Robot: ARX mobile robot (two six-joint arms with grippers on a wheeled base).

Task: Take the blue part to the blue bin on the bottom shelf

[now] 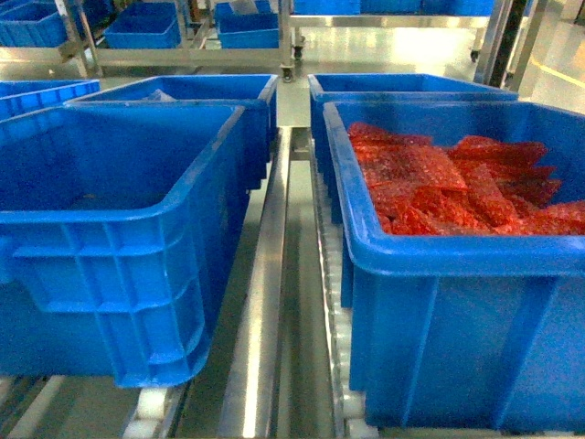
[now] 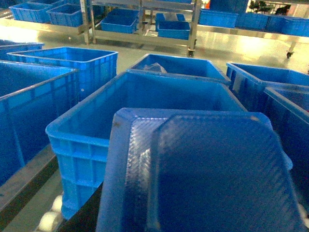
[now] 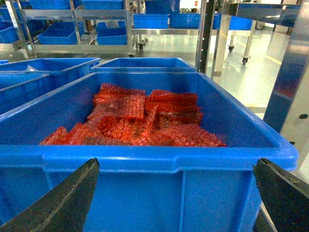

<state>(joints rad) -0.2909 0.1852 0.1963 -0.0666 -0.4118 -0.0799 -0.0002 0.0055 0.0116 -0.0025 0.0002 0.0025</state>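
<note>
L wrist view: blue part (image 2: pixel 207 174), smooth, boxy w/ rounded edges, filling foreground, tilted, overlapping near rim of open blue bin (image 2: pixel 87 130) directly behind it; bin interior bare as far as visible. Dark strip (image 2: pixel 82 217) along part's lower-left edge, poss. a finger of left gripper; opening and grip not discernible, contact w/ part hidden. R wrist view: right gripper (image 3: pixel 176 164) spread wide, dark fingertips (image 3: pixel 72 193) at bottom corners of frame, nothing betw. them, facing outer wall of second bin (image 3: pixel 145 193) loaded w/ red bubble-wrap packets (image 3: pixel 140 121). Head view: same two bins side by side, bare one at left, packet-filled one at right, apart, resting on bottom shelf (image 1: pixel 265 366) w/ shiny steel rails and white rollers (image 1: pixel 146 407) showing in gap and under bin corners. More blue bins behind both, plus wheeled steel racks (image 1: pixel 183 50) w/ further bins across glossy floor; blue part not seen in head view
</note>
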